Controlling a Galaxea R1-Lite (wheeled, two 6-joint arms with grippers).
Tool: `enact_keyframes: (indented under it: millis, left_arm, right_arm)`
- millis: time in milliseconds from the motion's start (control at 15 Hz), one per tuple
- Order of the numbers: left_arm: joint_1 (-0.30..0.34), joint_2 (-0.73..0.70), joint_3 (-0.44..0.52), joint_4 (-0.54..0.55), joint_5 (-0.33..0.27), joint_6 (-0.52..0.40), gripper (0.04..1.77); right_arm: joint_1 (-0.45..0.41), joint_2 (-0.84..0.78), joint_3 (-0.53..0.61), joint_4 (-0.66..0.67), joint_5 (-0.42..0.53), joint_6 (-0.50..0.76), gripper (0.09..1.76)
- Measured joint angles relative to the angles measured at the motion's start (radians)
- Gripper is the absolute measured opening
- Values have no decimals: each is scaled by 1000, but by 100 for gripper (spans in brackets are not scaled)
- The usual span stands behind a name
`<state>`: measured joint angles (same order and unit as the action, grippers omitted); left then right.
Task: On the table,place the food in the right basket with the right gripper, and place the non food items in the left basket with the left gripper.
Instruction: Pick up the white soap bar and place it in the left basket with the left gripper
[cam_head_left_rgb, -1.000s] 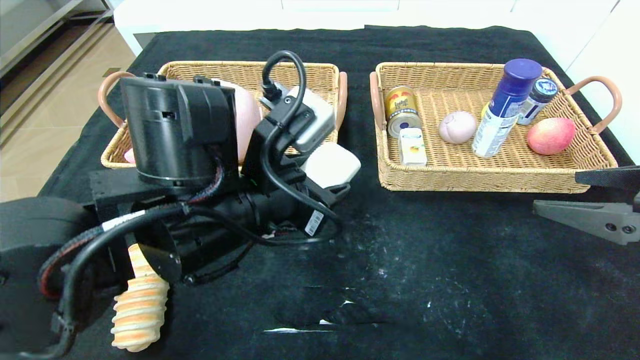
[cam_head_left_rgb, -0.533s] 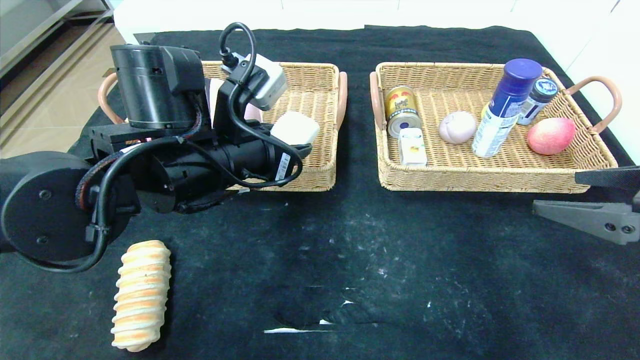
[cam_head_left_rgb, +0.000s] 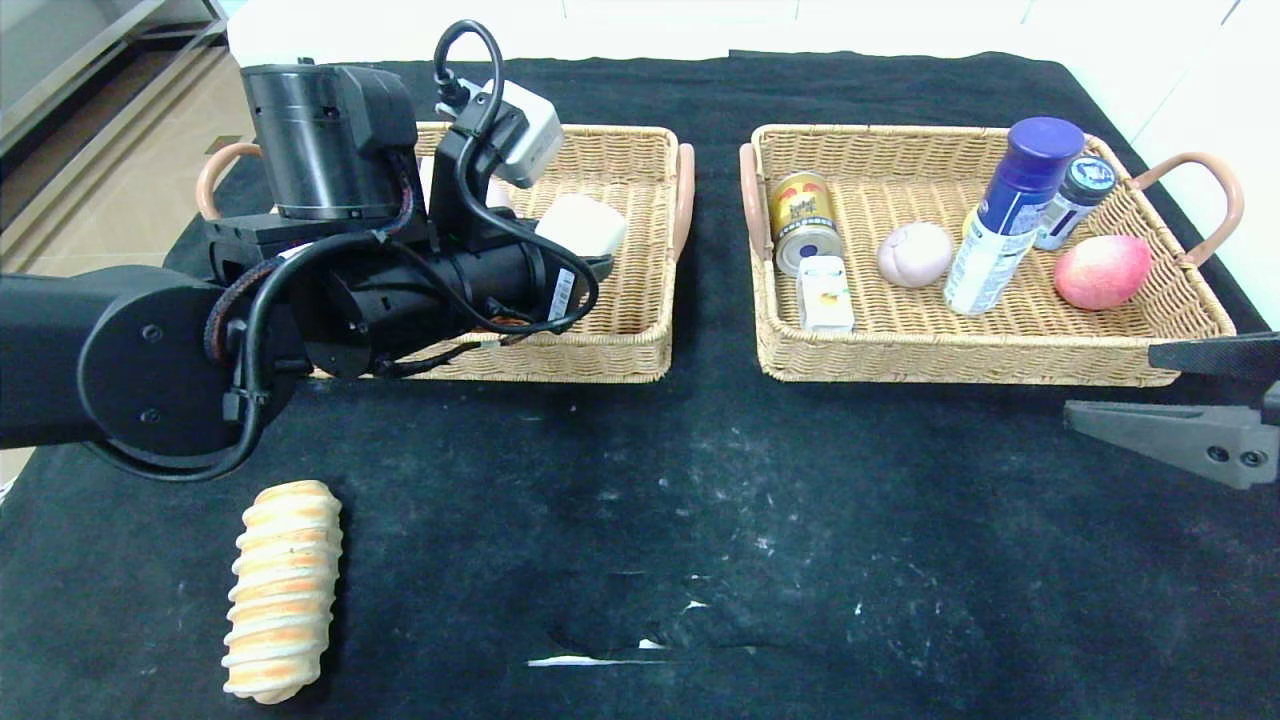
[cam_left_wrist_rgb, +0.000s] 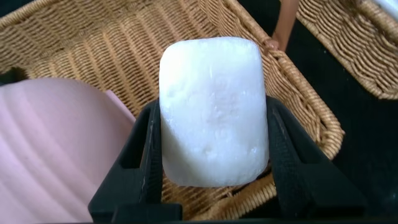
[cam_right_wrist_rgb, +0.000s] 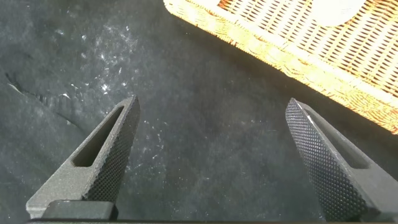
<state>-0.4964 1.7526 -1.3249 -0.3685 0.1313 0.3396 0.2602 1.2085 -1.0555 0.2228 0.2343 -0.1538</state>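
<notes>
My left gripper (cam_head_left_rgb: 590, 258) is shut on a white soap-like block (cam_head_left_rgb: 582, 226) and holds it over the left basket (cam_head_left_rgb: 640, 340). The block fills the left wrist view (cam_left_wrist_rgb: 213, 112) between both black fingers (cam_left_wrist_rgb: 142, 163), above the basket's weave, beside a pink ribbed item (cam_left_wrist_rgb: 56, 155). A striped bread roll (cam_head_left_rgb: 282, 587) lies on the black cloth at the front left. My right gripper (cam_head_left_rgb: 1180, 400) is open and empty at the right edge, in front of the right basket (cam_head_left_rgb: 960, 350); its fingers (cam_right_wrist_rgb: 106, 149) hover over bare cloth.
The right basket holds a yellow can (cam_head_left_rgb: 802, 220), a small white box (cam_head_left_rgb: 826, 292), a pale round item (cam_head_left_rgb: 914, 253), a blue-capped spray bottle (cam_head_left_rgb: 1010, 215), a small dark-capped bottle (cam_head_left_rgb: 1075, 200) and a red apple (cam_head_left_rgb: 1102, 271). The black cloth (cam_head_left_rgb: 760, 520) covers the table.
My left arm has lifted off the front left of the table and carried the white block back and left, from the basket's front rim to over its inside. The bread roll is now uncovered.
</notes>
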Motion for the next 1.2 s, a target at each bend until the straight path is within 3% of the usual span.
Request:
enact_keyframes:
  millis: [667, 1200]
  left_arm:
    - [53, 63, -145, 52, -46, 0, 101]
    - [90, 105, -181, 49, -68, 1, 101]
  right_arm:
    - [0, 0, 0, 0, 0, 0, 171]
    - [0, 0, 0, 0, 1, 0, 171]
